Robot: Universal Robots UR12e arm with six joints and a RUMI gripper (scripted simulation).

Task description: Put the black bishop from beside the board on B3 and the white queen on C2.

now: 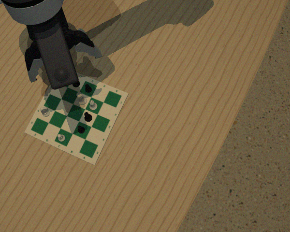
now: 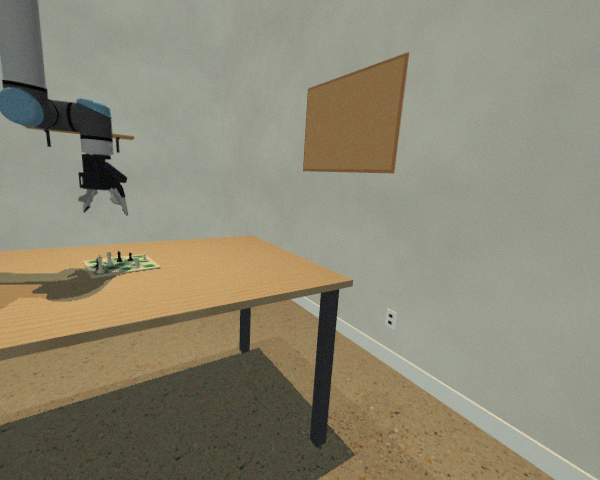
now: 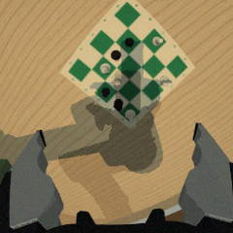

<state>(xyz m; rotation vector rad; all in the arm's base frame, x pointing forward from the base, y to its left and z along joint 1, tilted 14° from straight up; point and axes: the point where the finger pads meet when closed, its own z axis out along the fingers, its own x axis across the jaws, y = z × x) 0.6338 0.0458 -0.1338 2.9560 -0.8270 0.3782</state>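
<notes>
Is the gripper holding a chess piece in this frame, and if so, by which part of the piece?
Nothing is held: the gripper hangs open above the table.

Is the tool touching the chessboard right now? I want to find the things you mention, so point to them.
Apart: the exterior view shows the tool [image 1: 66,69] [image 2: 106,211] [image 3: 118,128] hanging above the chessboard [image 1: 94,161] [image 2: 154,267] [image 3: 65,72], with wall visible between them.

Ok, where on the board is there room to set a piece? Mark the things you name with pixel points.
The board's [image 1: 112,98] [image 2: 150,266] [image 3: 127,15] whole A column, beside B2 to B4's pieces, and D5 and E5, between C5's and E4's pieces, are bare. Crowded: around C2, with neighbours on B2, B3, C1 and D1.
</notes>
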